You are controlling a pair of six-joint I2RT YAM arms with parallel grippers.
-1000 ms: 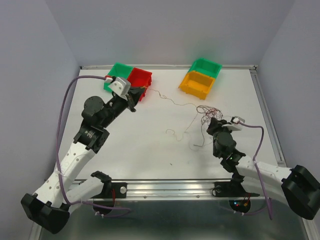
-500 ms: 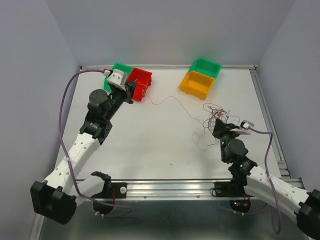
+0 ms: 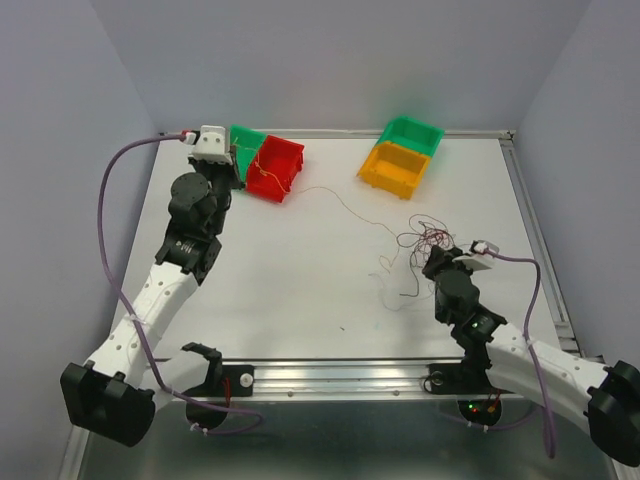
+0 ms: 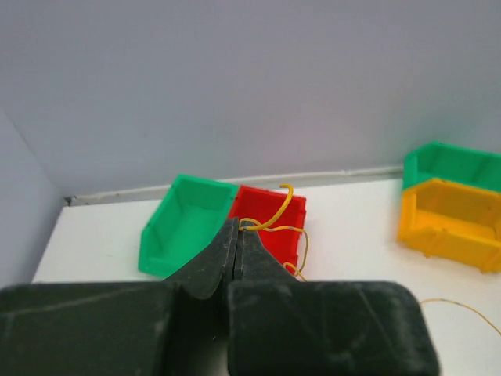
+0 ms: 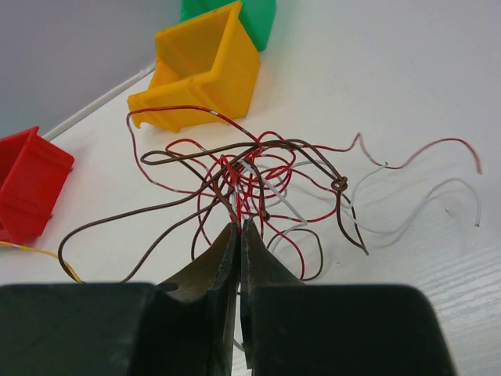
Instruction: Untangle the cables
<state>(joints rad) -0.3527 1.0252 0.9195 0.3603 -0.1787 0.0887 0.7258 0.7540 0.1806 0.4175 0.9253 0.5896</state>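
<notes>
**Jaws pressed together on both arms; cables above the worktop, right of centre**

1. Right jaws: closed, with no gap between them. The tips pinch several strands at the near edge of the cables. Carried by the right arm, low over the worktop.
2. Cables: a loose tangle of dark red, brown and white curly strands held up off the worktop at the tips of the right jaws, in front of the orange-yellow bin and apart from it. White and red loose ends trail off to its right.
3. Yellowish strand: a single thin wire. It runs from the tangle leftward and away across the worktop, over the front rim of the red bin.
4. Left jaws: closed, nipping the far end of the yellowish strand at their tips. Held above the worktop at the red bin, on the left arm.
5. Far row:
   - Left pair: green bin touching the red bin.
   - Right pair: orange-yellow bin with a second green bin directly behind it.
</notes>
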